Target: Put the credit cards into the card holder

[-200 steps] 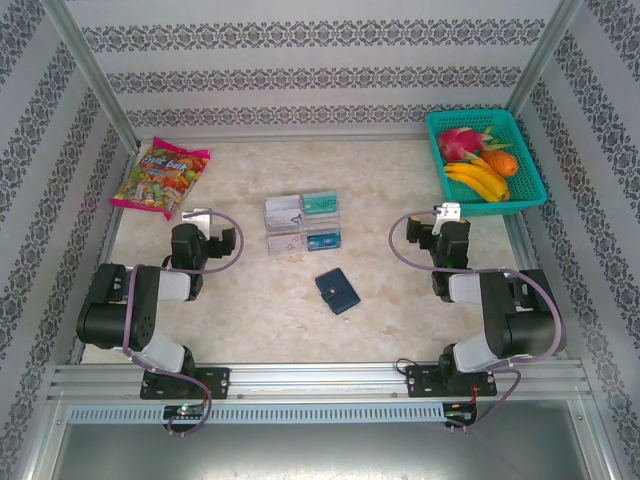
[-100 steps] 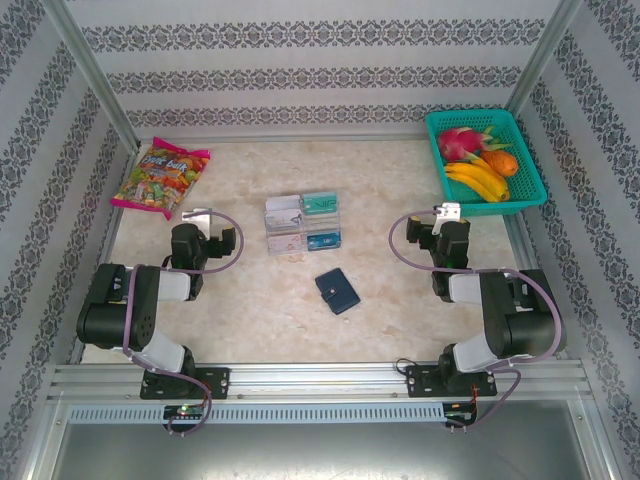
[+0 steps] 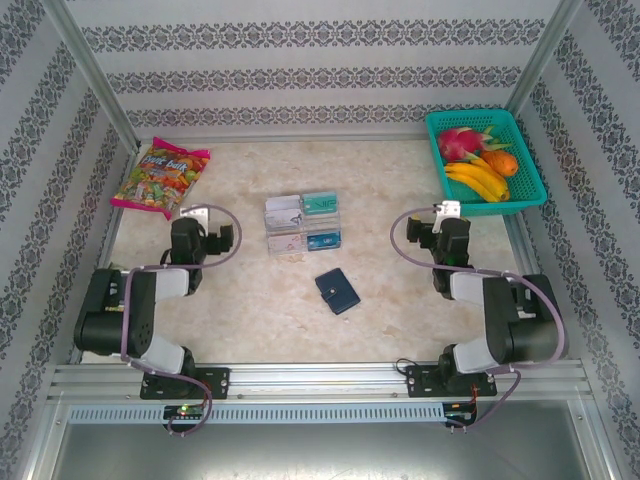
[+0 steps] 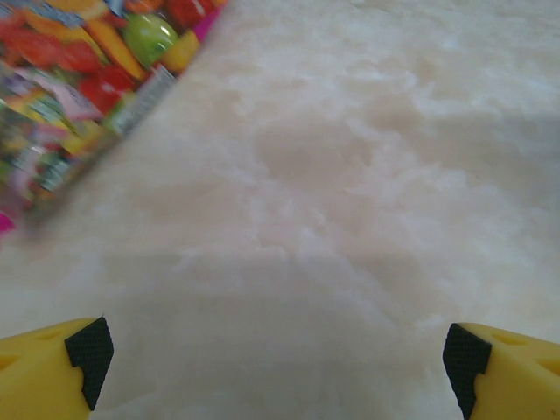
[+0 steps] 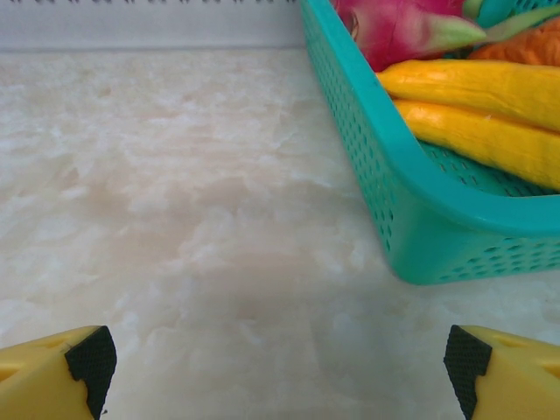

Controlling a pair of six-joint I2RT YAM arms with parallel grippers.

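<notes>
At the middle of the pale marbled tabletop (image 3: 250, 310), in the overhead view, sits a clear four-compartment acrylic tray (image 3: 303, 225) holding the thin plastic credit cards (image 3: 320, 205), some white or grey on the left side and some teal or blue on the right. Just nearer and slightly right of it lies the small dark navy bi-fold card holder (image 3: 337, 291), folded shut and apart from the tray. The left fingers (image 3: 228, 240) hang left of the tray and the right fingers (image 3: 416, 232) well to its right; neither pair touches anything. A colourful bag of sweets (image 3: 160, 178) lies at the far left, and a teal perforated plastic basket (image 3: 530, 190) of fruit stands at the far right corner.

From the left wrist, the two yellow, black-tipped fingers (image 4: 87, 350) stand wide apart over bare tabletop, with nothing between them. The bag of sweets (image 4: 70, 79) shows blurred at the far left.

From the right wrist, the fingers (image 5: 87, 359) are likewise spread wide and empty. The teal basket (image 5: 376, 166) rises to the far right, with yellow bananas (image 5: 472, 96) and a pink dragon fruit (image 5: 394, 26) inside.

By my reading the task is at its very start: no card is out of the tray, and the holder is closed. The next move probably calls for one arm to swing inward to the holder and open or steady it. The other would then pinch a card by its edge, as the cards stand in the tray's slots.
</notes>
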